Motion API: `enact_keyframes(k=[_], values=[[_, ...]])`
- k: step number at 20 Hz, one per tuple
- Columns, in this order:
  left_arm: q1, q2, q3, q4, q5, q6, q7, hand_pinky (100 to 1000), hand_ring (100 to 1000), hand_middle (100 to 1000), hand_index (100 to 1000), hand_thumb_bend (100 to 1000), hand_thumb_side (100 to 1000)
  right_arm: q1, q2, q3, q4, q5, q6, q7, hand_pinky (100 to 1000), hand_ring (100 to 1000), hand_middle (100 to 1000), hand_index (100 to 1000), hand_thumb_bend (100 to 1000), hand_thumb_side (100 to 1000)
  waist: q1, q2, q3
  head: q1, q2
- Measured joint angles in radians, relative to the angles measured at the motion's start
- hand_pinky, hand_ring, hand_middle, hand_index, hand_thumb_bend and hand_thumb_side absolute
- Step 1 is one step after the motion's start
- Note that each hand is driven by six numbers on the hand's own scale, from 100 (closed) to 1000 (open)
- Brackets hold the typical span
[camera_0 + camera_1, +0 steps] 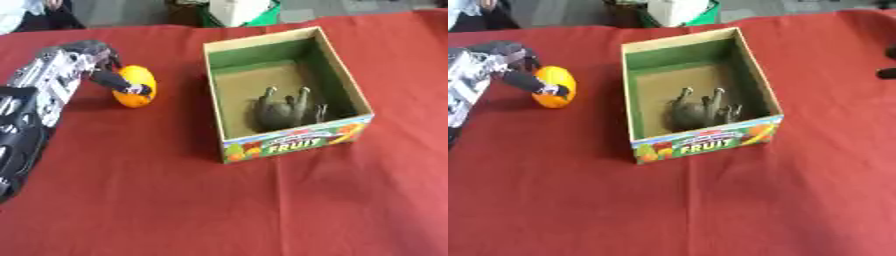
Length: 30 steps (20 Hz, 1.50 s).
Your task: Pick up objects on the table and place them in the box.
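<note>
The table (175, 200) is covered with a red cloth and carries an open cardboard box (289, 142) with green inner walls and a printed front panel reading "FRUIT". The box stands right of centre in the left eye view, its long axis running away from the camera and slightly askew. Inside the box, on the brown floor near the front wall, lies a grey toy animal (287, 109) on its back or side with its legs pointing toward the far end. To the left of the box, well apart from it, an orange fruit-shaped object (136, 86) rests on the cloth. The left robot hand (103, 65) enters from the left edge on a black and silver arm and is positioned at the orange object: dark fingers (118, 82) are curled across its near-left surface, and the hand is closed on it. Whether the object is lifted clear of the cloth cannot be determined. The right robot hand (888, 62) appears only as dark shapes at the right edge of the right eye view, above the cloth and well apart from the box; its finger state cannot be determined.
</note>
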Motion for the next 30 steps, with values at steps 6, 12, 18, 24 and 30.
enact_keyframes(k=[6, 12, 18, 24, 30], values=[[0.006, -0.012, 0.0, 0.001, 0.037, 0.004, -0.002, 609, 601, 598, 637, 233, 552, 0.0, 0.001, -0.002, 0.0, 0.003, 0.002, -0.002, 591, 705, 622, 763, 100, 1000, 0.0, 0.001, 0.0, 0.001, 0.0], [0.007, -0.015, 0.005, 0.006, 0.11, 0.027, 0.018, 590, 577, 565, 601, 100, 267, 0.0, 0.002, -0.005, 0.0, 0.003, 0.006, -0.007, 591, 705, 617, 760, 100, 1000, 0.0, 0.001, -0.003, 0.002, 0.0], [0.009, -0.022, 0.006, 0.001, 0.195, 0.072, 0.063, 547, 523, 503, 539, 100, 237, 0.004, 0.009, -0.005, 0.0, 0.004, 0.012, -0.013, 591, 705, 615, 756, 100, 1000, 0.0, 0.001, 0.001, 0.0, 0.0], [0.006, -0.021, -0.006, -0.046, 0.222, 0.127, 0.137, 505, 480, 452, 460, 100, 221, 0.005, 0.009, -0.005, 0.0, 0.004, 0.013, -0.014, 590, 705, 614, 755, 100, 1000, 0.0, -0.001, 0.003, -0.007, 0.002], [-0.015, -0.011, -0.031, -0.135, 0.163, 0.126, 0.211, 493, 471, 438, 417, 100, 233, 0.005, 0.008, -0.005, 0.0, 0.004, 0.011, -0.015, 591, 706, 615, 755, 100, 1000, 0.001, -0.005, 0.003, -0.015, 0.002]])
